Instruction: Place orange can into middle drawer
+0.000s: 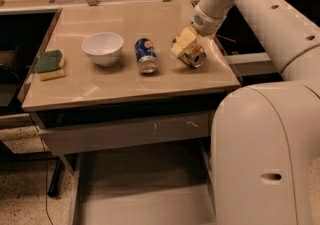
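Observation:
The orange can (pixel 193 57) lies on its side at the right of the tan counter top (pixel 130 86), its silver top facing the front. My gripper (pixel 184 49) is down on the can from above and behind, its pale yellow pad against the can's left side. The middle drawer (pixel 145 191) stands pulled open low at the front, below the counter, its flat grey floor bare. My arm reaches in from the upper right.
A blue soda can (pixel 145 55) lies left of the orange can. A white bowl (pixel 102 47) and a green-and-yellow sponge (pixel 50 64) sit further left. A grey drawer front with pale scratches (pixel 125 133) is above the open drawer. My white base (pixel 270 159) fills the lower right.

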Robot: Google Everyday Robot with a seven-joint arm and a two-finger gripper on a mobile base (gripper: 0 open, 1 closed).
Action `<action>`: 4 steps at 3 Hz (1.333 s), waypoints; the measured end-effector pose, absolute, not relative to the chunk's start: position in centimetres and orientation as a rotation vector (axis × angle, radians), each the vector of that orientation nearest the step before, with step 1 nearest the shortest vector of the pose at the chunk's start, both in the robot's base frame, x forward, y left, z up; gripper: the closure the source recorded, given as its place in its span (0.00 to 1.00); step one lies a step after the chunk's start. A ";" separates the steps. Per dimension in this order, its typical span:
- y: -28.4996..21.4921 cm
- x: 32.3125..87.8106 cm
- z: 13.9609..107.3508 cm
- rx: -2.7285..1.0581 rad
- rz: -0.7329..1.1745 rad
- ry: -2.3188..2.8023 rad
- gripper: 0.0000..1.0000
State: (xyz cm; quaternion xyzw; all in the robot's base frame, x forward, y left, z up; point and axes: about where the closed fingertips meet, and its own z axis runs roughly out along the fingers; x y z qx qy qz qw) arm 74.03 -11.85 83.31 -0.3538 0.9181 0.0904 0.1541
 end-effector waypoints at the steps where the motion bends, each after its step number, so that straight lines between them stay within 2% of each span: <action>1: -11.8 74.0 83.3 -1.014 0.259 2.632 0.14; 4: -11.8 74.0 83.3 -1.014 0.259 2.632 0.84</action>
